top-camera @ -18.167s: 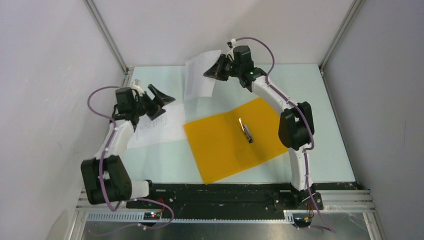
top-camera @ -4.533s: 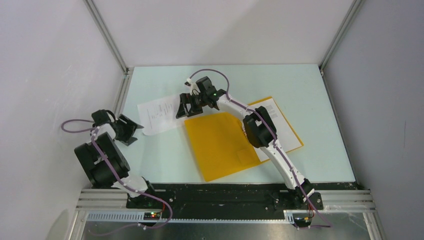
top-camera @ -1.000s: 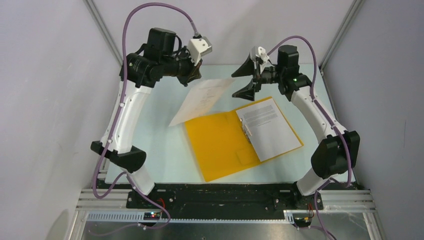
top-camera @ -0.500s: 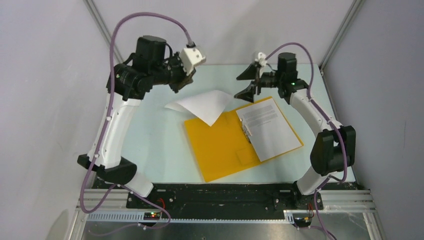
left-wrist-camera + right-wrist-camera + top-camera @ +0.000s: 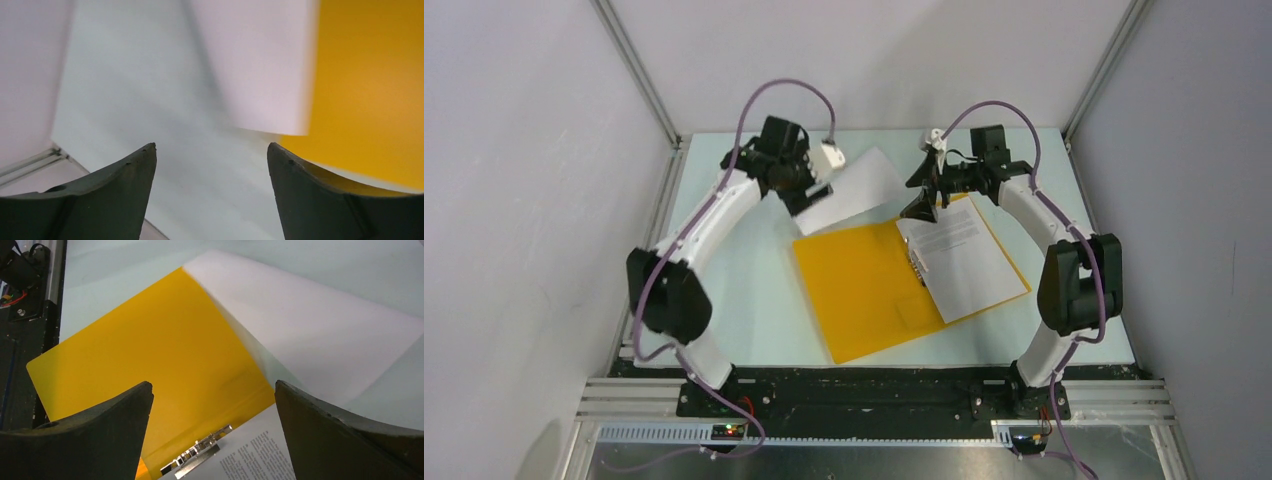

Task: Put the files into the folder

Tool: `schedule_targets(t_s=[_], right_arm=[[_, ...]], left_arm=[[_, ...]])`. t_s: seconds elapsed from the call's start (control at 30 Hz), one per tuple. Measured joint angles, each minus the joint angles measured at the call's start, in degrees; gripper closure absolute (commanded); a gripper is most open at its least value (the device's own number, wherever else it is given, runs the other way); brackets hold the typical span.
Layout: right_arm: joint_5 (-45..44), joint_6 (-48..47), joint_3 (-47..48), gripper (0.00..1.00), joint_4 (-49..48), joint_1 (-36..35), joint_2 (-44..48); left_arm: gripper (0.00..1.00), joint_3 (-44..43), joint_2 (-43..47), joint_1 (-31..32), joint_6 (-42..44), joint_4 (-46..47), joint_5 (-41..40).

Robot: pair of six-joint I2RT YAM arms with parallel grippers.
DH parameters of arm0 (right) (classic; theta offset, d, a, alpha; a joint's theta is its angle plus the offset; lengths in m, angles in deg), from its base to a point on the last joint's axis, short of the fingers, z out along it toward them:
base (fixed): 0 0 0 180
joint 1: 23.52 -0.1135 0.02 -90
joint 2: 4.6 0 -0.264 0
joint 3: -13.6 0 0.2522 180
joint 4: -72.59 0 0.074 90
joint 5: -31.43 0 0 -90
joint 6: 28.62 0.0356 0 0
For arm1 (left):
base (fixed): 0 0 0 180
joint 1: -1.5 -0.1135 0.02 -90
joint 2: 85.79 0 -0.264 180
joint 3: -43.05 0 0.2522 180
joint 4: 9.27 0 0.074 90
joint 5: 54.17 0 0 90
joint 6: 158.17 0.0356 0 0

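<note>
Sheet [image 5: 856, 188] now down against folder [image 5: 864, 290]

Part of the folder [image 5: 864, 290] lies hidden under a printed sheet [image 5: 964, 262].

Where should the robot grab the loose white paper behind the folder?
Probably the end nearest the open left pincer, coming in low from the left. The loose sheet lies bent and partly raised, so an edge can be pinched. Its near edge is beside the folder.
</note>
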Motion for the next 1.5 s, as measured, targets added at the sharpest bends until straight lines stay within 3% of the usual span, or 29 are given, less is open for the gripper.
schedule_targets(t_s=[0.13,0.27,0.37,0.47,0.67,0.8,1.0,1.23,1.5], right_arm=[[-0.6,3.2,0.1,0.04,-0.2,0.5,-0.5],[-1.4,6.8,0.1,0.03,-0.5,0.5,-2.0],[-2.8,9.6,0.1,0.02,-1.0,0.9,-3.0],[-4.2,20.0,0.1,0.01,-6.1,2.8,-4.8],[-12.6,41.3,0.2,0.01,-16.3,9.2,-9.1],[-18.2,50.6,0.7,0.0,-18.6,11.4,-12.3],[-19.5,61.2,2.0,0.02,-21.5,12.5,-17.6],[-22.3,66.3,2.0,0.11,-18.4,12.3,-18.8],[-24.9,66.4,1.7,0.14,-14.9,11.1,-18.8]], left_arm=[[0.08,-12.0,-11.3,-6.9,-3.1,7.0,1.6],[0.01,-16.7,-17.8,-11.3,-4.7,9.6,6.4],[0.0,-16.9,-20.0,-10.4,-5.1,9.9,7.7],[0.0,-17.1,-21.6,-5.6,-7.5,11.2,5.9],[0.0,-24.7,-28.7,0.9,-23.8,13.2,5.7],[0.0,-28.7,-32.3,-0.4,-37.2,14.3,6.3],[0.0,-32.2,-37.0,-2.2,-51.4,16.0,8.0],[0.0,-32.0,-41.2,-1.8,-58.7,16.2,12.7],[0.01,-30.8,-41.6,-1.7,-61.7,17.3,14.4]])
